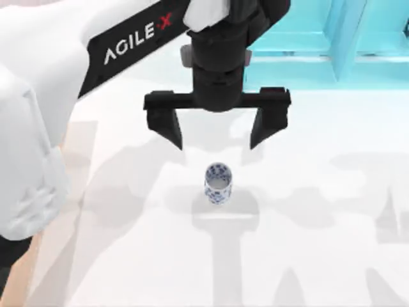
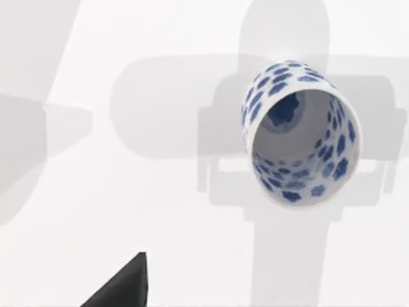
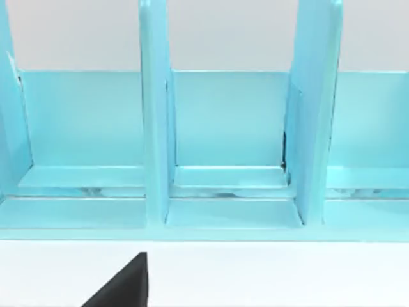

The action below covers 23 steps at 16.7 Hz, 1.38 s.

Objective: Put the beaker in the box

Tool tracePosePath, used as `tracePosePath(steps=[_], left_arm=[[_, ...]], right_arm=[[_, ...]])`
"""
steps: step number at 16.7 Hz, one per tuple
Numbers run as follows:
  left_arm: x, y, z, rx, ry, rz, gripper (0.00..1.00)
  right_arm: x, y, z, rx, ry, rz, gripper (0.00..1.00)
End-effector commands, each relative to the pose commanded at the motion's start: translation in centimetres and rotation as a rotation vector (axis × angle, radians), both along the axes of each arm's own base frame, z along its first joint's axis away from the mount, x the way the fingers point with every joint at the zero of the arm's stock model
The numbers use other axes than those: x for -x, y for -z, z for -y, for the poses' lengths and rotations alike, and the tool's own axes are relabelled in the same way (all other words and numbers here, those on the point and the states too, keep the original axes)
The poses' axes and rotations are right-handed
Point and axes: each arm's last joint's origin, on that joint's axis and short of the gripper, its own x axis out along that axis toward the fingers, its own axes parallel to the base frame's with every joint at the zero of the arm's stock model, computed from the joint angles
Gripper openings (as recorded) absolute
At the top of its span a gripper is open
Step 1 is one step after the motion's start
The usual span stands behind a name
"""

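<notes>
White with blue blotches on its wall and a grey inside, the small cylindrical beaker (image 1: 218, 183) stands upright on the plain white table (image 1: 319, 256), mouth open to the overhead camera. It sits near the middle of the tabletop, nothing touching it, with bare surface all round: open room toward both the left and right sides of the table and toward the near edge.

Above and just behind the beaker hangs the left gripper (image 1: 216, 137), black, carried by the white AgileX arm that reaches in from the table's left. Its two fingers (image 1: 167, 125) are spread wide, well wider than the beaker, their tips ending short of the cup's rim in the top view, so the gap between them is lined up with the beaker but not around it. In the left wrist view the beaker (image 2: 299, 133) lies off to one side, its mouth rim and patterned inner wall plain, the gripper's grey shadow lying across the table around it; a dark fingertip (image 2: 124, 284) juts in at the picture's edge.

Behind the beaker, past the left gripper, a turquoise shelf frame (image 1: 332, 38) runs along the table's far edge. The right wrist view faces that turquoise frame (image 3: 223, 128), with upright dividers between open bays; the dark wedge (image 3: 124, 284) low in it is probably one of the right gripper's fingers, and I cannot tell how that gripper stands.
</notes>
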Motion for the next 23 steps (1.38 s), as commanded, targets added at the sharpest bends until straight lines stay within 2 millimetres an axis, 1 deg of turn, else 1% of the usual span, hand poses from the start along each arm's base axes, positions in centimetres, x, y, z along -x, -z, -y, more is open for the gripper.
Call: tracePosePath(steps=[2,4,10,12,13,15,18,20,21,23], left_arm=[[0.0,0.5,1.4,-0.013,0.003,-0.004,1.00],[0.1,0.4,2.1,-0.008,0.003,0.008,1.00],[-0.1,0.3,2.1,-0.003,-0.001,0.013,1.00],[-0.1,0.7,2.2,-0.003,0.001,0.013,1.00],[-0.1,1.3,2.3,-0.004,0.003,0.013,1.00],[-0.3,3.2,2.4,-0.004,0.003,0.012,1.00],[-0.2,7.3,2.5,-0.003,0.003,0.014,1.00],[0.0,9.4,2.4,-0.004,0.003,0.013,1.00],[0.0,10.0,2.3,-0.004,0.003,0.013,1.00],[0.1,10.3,2.3,-0.004,0.003,0.013,1.00]], right_arm=[[0.0,0.0,0.0,0.000,0.000,0.000,1.00],[0.0,0.0,0.0,0.000,0.000,0.000,1.00],[0.0,0.0,0.0,0.000,0.000,0.000,1.00],[0.0,0.0,0.0,0.000,0.000,0.000,1.00],[0.0,0.0,0.0,0.000,0.000,0.000,1.00],[0.0,0.0,0.0,0.000,0.000,0.000,1.00],[0.0,0.0,0.0,0.000,0.000,0.000,1.00],[0.0,0.0,0.0,0.000,0.000,0.000,1.00],[0.0,0.0,0.0,0.000,0.000,0.000,1.00],[0.0,0.0,0.0,0.000,0.000,0.000,1.00]])
